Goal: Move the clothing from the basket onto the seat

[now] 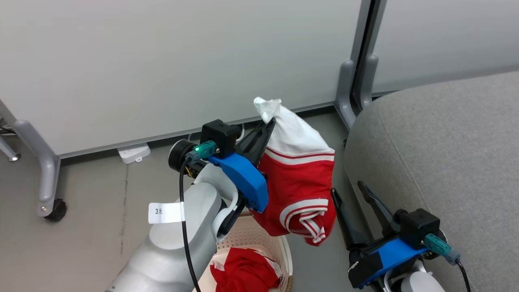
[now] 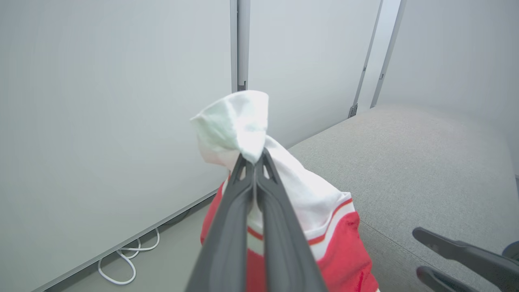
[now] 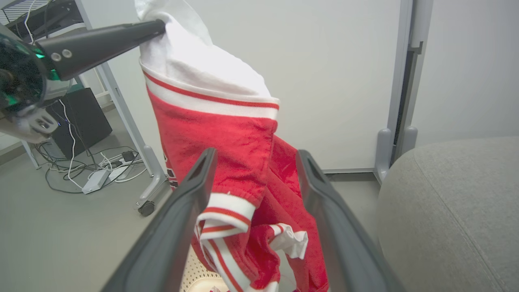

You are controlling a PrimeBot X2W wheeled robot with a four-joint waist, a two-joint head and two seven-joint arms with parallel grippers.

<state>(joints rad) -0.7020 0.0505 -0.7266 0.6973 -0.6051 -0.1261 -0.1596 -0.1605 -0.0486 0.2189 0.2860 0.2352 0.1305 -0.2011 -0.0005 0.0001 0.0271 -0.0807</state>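
red garment: hangs by its white end above the basket, left of the seat; second garment lies in the basket | my left gripper: pinched tight on the white fabric | my right gripper: spread, empty, near the hem | step: I should swing right, lifting so the hem clears the seat edge

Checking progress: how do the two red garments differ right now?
The lifted garment hangs from the left gripper, pinched by its white top; the other garment lies crumpled in the basket. The lifted garment shows striped trim; the other garment shows mostly red. Both are red; neither is on the seat.
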